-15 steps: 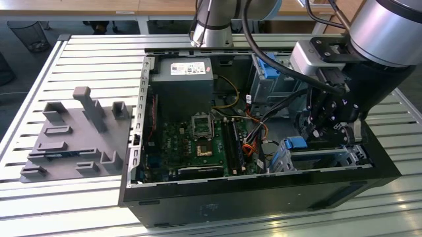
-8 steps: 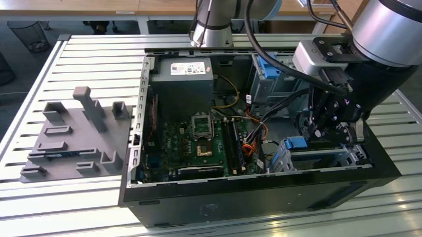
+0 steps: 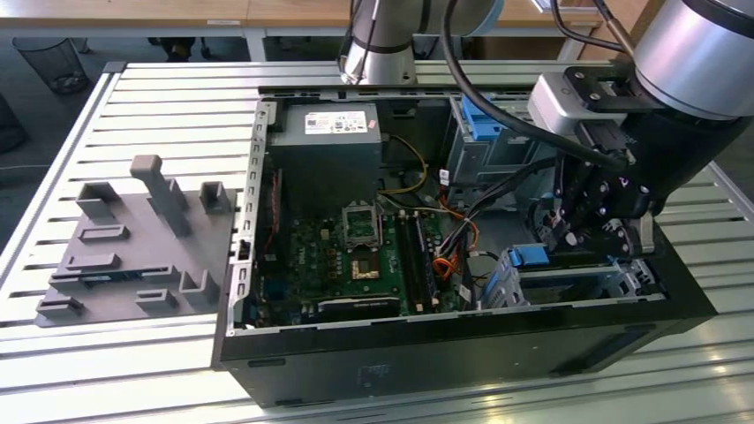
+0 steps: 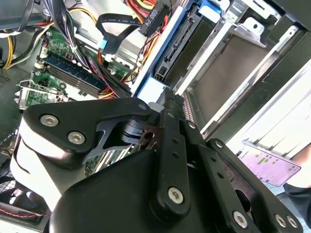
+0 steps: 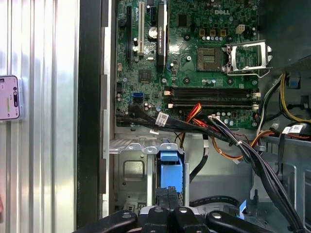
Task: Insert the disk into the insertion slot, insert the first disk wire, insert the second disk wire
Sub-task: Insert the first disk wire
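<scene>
I see the disk [image 5: 170,167] edge-on in the first wrist view. Its bright blue carrier stands inside the insertion slot [image 5: 127,171], between silver sheet-metal walls. The gripper [image 5: 168,193] has its fingers [image 5: 162,199] drawn together, tips right against the carrier's near end.

The gripper [image 5: 168,198] hangs inside the computer case [image 3: 471,353], just above the disk [image 5: 170,170] seated in the insertion slot [image 5: 127,146]. Past the disk from the gripper lie cables [image 5: 194,127], then the motherboard [image 5: 194,63]. A phone [image 5: 8,97] lies outside the case.
</scene>
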